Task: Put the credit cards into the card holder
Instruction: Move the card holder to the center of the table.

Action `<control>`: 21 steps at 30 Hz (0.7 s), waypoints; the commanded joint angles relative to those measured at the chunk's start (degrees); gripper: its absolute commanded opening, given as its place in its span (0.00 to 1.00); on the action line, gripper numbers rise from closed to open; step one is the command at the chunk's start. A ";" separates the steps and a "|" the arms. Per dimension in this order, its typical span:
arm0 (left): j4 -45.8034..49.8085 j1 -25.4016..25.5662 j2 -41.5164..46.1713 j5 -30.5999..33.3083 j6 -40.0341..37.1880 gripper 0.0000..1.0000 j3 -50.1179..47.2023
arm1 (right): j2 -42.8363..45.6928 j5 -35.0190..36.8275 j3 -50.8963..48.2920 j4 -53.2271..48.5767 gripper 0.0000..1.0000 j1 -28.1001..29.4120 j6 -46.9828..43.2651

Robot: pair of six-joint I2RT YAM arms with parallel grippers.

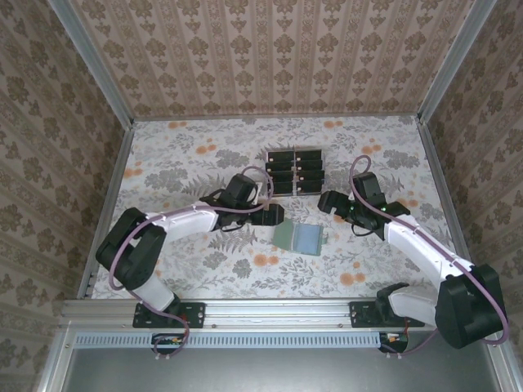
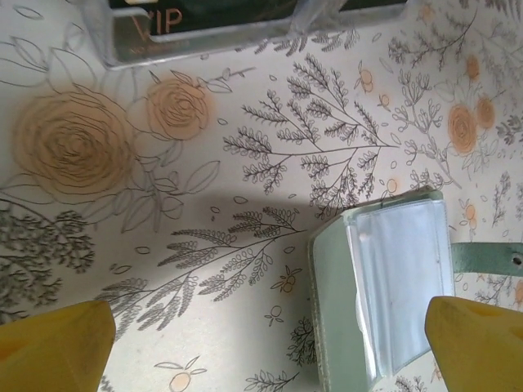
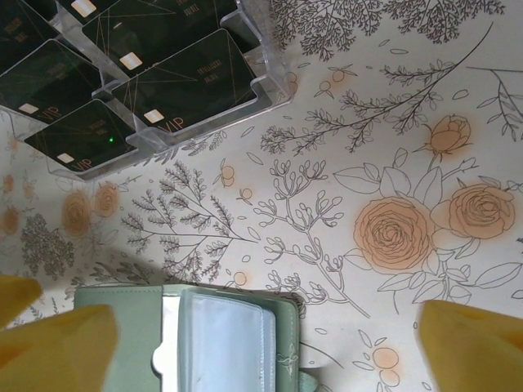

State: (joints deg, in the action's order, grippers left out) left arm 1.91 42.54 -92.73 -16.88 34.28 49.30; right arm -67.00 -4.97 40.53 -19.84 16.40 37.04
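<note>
I have the card holder [image 1: 299, 237] lying open on the floral bench [image 1: 188, 163], clear inner sleeves facing up. It sits between my two claws and just nearer to me than the clear plastic tray [image 3: 276, 83]. The credit cards [image 3: 163, 73] stand tilted in the tray's compartments, glossy black with VIP lettering.

The left claw [image 1: 276, 214] hangs low over the bench with its yellow fingers [image 2: 53, 347] spread wide and nothing between them. In its wrist view the holder lies off toward the right-hand finger.

The right claw [image 1: 327, 201] is also spread wide and holds nothing. In its wrist view the holder lies below, toward the left-hand finger [image 3: 57, 347]. That fingertip seems to overlap the holder's edge, but the blur is too heavy to tell if they touch.
</note>
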 commanded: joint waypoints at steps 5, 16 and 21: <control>-4.58 2.72 -4.96 -1.17 2.32 0.88 1.28 | -1.71 0.93 -0.20 -0.03 1.00 0.28 1.19; -10.47 4.46 -7.35 -3.57 5.45 0.61 -0.16 | -4.36 -4.50 -0.10 3.21 0.88 0.22 1.79; -13.07 4.48 -7.73 -4.21 6.76 0.43 -1.32 | -4.66 -7.62 0.37 3.74 0.71 0.51 1.91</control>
State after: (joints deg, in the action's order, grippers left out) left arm -8.45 46.85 -99.42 -19.77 39.97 49.10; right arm -71.24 -9.47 40.51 -17.17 16.40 38.59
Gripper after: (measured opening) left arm 0.457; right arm 0.734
